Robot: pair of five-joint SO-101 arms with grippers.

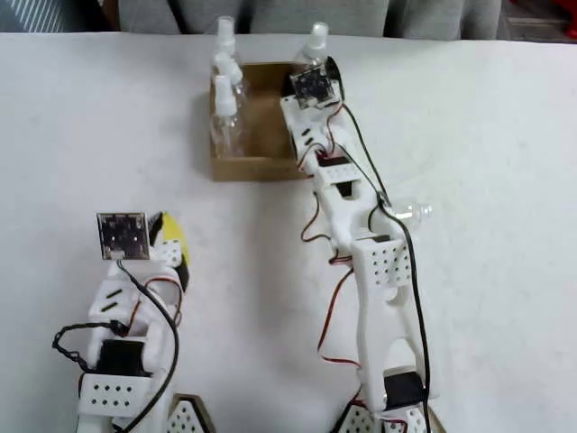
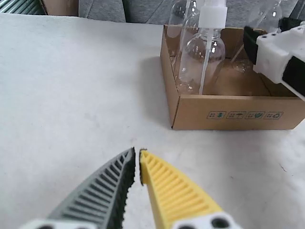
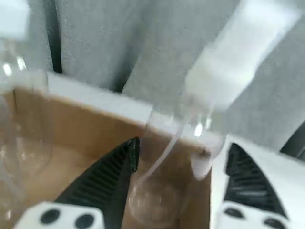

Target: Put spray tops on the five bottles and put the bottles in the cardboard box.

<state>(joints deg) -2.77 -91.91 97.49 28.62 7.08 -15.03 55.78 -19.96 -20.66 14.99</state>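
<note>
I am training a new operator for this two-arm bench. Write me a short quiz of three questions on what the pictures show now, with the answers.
1. True or false: the left gripper holds a bottle.
2. Where is the lone bottle outside the cardboard box? A) standing by the left arm B) on the table beside the right arm C) balanced on the left arm
3. Fill in: the bottle at the right gripper carries a white ____ top.
Key: 1 false, it is shut and empty; 2 B; 3 spray.
</note>
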